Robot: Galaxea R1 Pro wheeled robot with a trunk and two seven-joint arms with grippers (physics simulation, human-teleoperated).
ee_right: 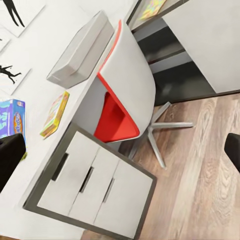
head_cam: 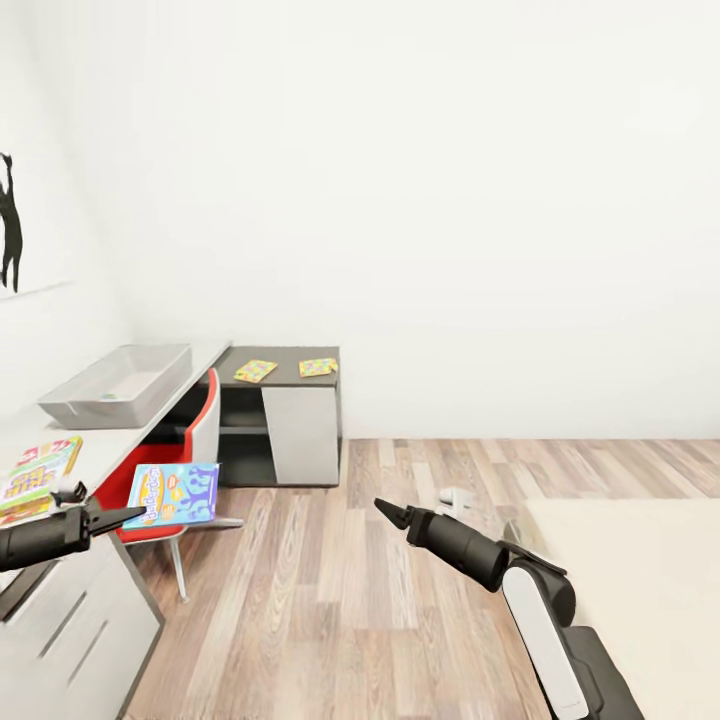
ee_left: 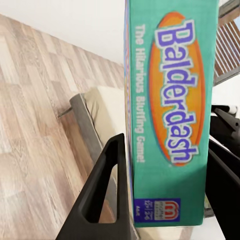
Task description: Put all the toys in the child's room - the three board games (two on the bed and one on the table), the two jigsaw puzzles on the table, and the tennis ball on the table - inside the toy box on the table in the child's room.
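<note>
My left gripper [head_cam: 128,517] is shut on a blue-green "Balderdash" board game [head_cam: 172,495], held out over the red chair beside the table [head_cam: 110,440]. Up close, the box [ee_left: 172,115] stands on edge between both fingers [ee_left: 107,190]. A yellow-green-red board game [head_cam: 40,478] lies flat on the table near that gripper. The pale grey toy box [head_cam: 118,385] sits further along the table. Two jigsaw puzzles [head_cam: 255,371] [head_cam: 318,367] lie on the lower dark section. My right gripper [head_cam: 388,512] hangs open over the floor, holding nothing. The tennis ball is out of view.
A red chair [head_cam: 160,480] stands tucked against the table, its metal legs reaching onto the wood floor [head_cam: 330,600]. White drawers [ee_right: 95,185] fill the table's near end. The cream bed [head_cam: 640,600] lies at the right. White walls close the room behind.
</note>
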